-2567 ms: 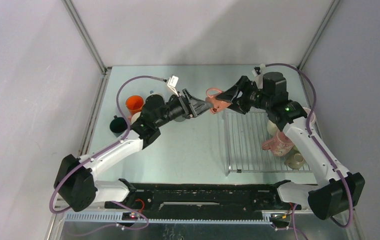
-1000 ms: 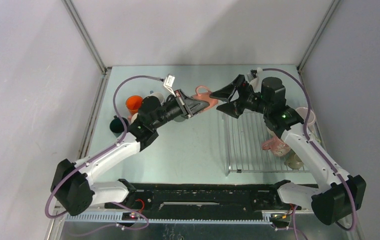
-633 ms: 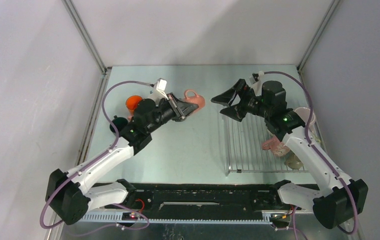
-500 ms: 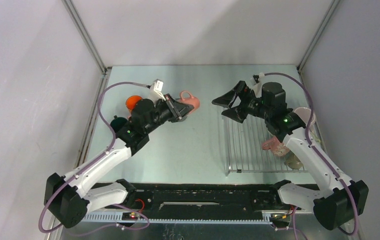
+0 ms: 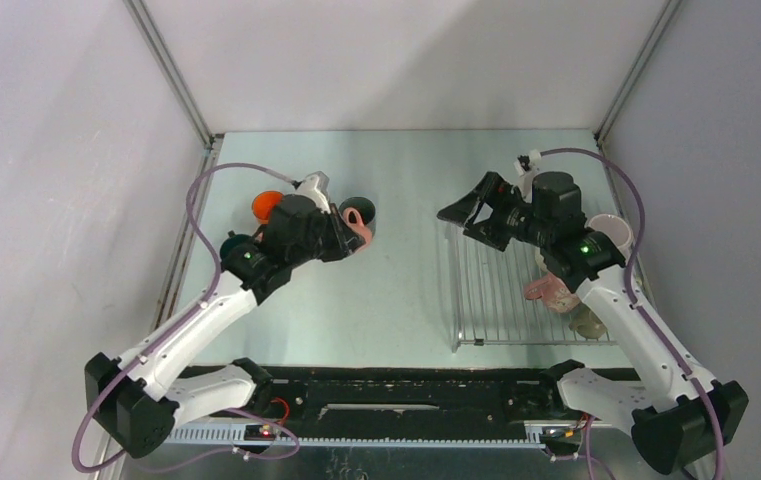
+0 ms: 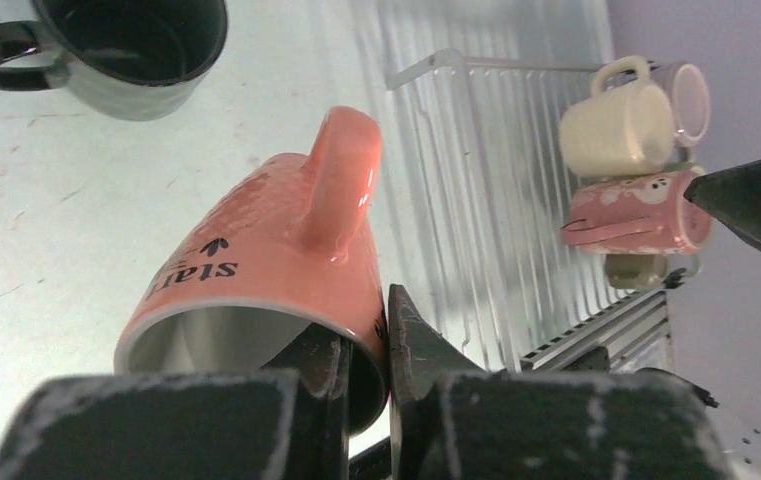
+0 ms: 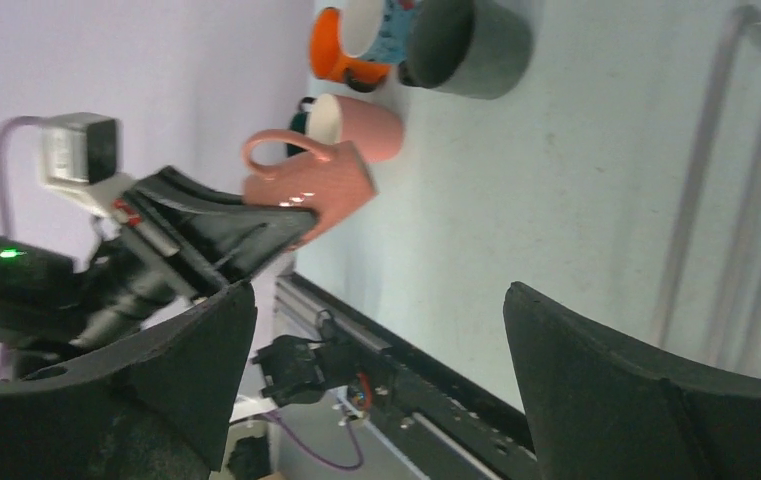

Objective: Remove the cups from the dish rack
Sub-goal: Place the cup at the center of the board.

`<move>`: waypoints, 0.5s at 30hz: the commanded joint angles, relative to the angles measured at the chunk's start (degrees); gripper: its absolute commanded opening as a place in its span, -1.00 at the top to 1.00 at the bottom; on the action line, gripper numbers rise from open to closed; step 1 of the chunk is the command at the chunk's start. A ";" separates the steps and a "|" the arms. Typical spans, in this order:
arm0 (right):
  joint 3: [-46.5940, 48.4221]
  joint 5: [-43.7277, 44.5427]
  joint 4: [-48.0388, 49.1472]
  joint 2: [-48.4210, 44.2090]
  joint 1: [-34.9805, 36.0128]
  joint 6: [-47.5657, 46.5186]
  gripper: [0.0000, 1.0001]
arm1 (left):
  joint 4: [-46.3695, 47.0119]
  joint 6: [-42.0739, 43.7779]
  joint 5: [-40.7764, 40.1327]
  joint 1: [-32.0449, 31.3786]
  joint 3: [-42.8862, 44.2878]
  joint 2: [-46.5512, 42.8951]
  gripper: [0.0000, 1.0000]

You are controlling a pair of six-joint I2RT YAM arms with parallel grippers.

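Our left arm (image 5: 206, 315) stretches forward, its left gripper (image 5: 344, 232) pinched onto a pink mug's (image 6: 286, 240) rim; our right arm (image 5: 636, 320) bends inward, right gripper (image 5: 461, 224) spread wide, pointing left.

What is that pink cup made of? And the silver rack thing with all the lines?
The pink cup looks like ceramic with a glossy glaze: light glints off its handle, its wall is thick, and the inside is pale. The rack looks like metal wire, silvery and a bit shiny, built from thin straight bars. It might have a coating, but the pictures cannot settle that.
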 commanded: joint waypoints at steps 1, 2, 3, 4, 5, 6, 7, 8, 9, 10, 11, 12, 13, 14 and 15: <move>0.27 7.30 -6.32 -2.27 -0.18 -7.71 -0.99 | -10.44 6.24 -3.95 0.40 9.36 1.14 1.00; 0.26 8.66 -7.31 -2.47 -0.10 -8.77 -0.99 | -12.75 7.05 -4.85 0.38 10.24 1.76 1.00; 0.28 9.68 -8.06 -2.63 -0.05 -9.89 -0.99 | -14.66 7.84 -5.15 0.38 10.79 2.37 1.00; 0.29 10.65 -8.71 -2.74 0.03 -10.42 -0.99 | -16.09 8.51 -5.41 0.38 11.31 2.98 1.00; 0.26 11.51 -9.21 -2.77 0.18 -11.08 -0.99 | -18.05 9.09 -5.60 0.39 11.76 3.78 1.00; 0.24 12.23 -9.62 -2.78 0.36 -11.56 -0.99 | -19.41 9.68 -6.01 0.38 12.27 5.16 1.00; 0.21 12.74 -9.80 -2.70 0.48 -11.94 -0.99 | -20.60 10.27 -6.63 0.38 12.85 6.22 1.00; 0.28 13.12 -10.01 -2.66 0.56 -12.31 -0.99 | -21.86 10.70 -7.52 0.38 13.45 7.47 1.00; 0.24 13.54 -10.22 -2.58 0.75 -12.55 -0.99 | -22.83 11.07 -8.39 0.42 14.07 8.62 1.00; 0.24 13.90 -10.44 -2.45 0.96 -12.79 -0.99 | -23.67 11.46 -9.19 0.38 14.56 9.84 1.00; 0.24 14.31 -10.73 -2.40 1.20 -13.03 -0.99 | -24.38 11.65 -10.05 0.39 14.94 10.86 1.00; 0.28 14.74 -10.98 -2.35 1.47 -13.24 -0.99 | -24.87 11.74 -10.90 0.46 15.30 12.07 1.00; 0.29 15.13 -11.38 -2.30 1.66 -13.49 -0.99 | -25.46 11.86 -11.73 0.39 15.74 13.20 1.00; 0.28 15.35 -11.56 -2.19 1.77 -13.65 -0.99 | -25.95 11.97 -12.48 0.38 16.14 14.22 1.00; 0.28 15.42 -11.82 -2.13 1.90 -13.75 -0.99 | -26.21 12.06 -12.83 0.52 16.45 15.33 0.99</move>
